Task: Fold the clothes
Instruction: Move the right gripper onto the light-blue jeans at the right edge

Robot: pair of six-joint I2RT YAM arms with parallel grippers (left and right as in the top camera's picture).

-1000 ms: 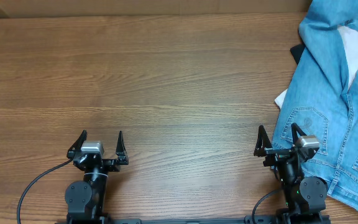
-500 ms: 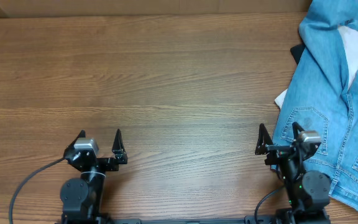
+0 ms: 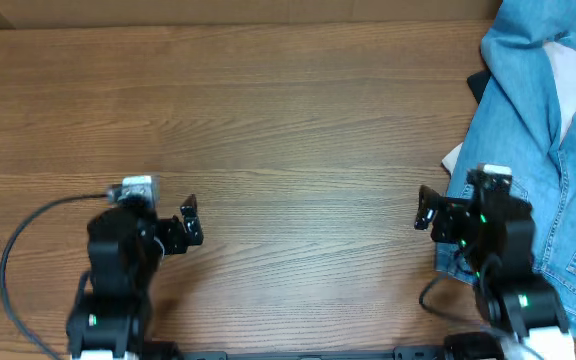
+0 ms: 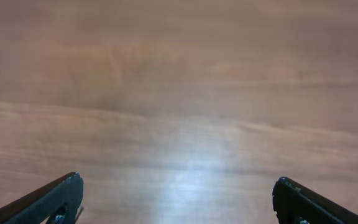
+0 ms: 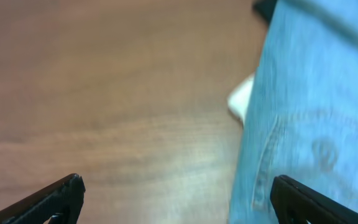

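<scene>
A wooden table [image 3: 288,120] seen from above, with two black robot arms at its near edge. A pair of light blue denim jeans [image 3: 528,130] lies crumpled at the far right of the table, running from the top right corner down to the lower right edge. One stitched back pocket faces up near the left border of the denim.

The left gripper [image 3: 163,205] sits over bare wood on the left side of the table, well apart from the jeans. A black cable [image 3: 28,240] loops away from its arm. In the left wrist view its jaws stand wide apart, one fingertip at each lower corner. Only wood grain shows between them. They hold nothing and touch nothing.

The right gripper [image 3: 458,195] is at the left border of the jeans. In the right wrist view its jaws are also spread fully apart and hold nothing. The left fingertip is over bare table and the right fingertip is over the denim, with the edge of the jeans running between them. That view is blurred, but the right fingertip hangs well above the cloth.

A small corner of pale cloth [image 3: 453,155] pokes out from under the left edge of the jeans, just beyond the right gripper. Farther back, a black garment [image 3: 478,85] shows from beneath the denim.
</scene>
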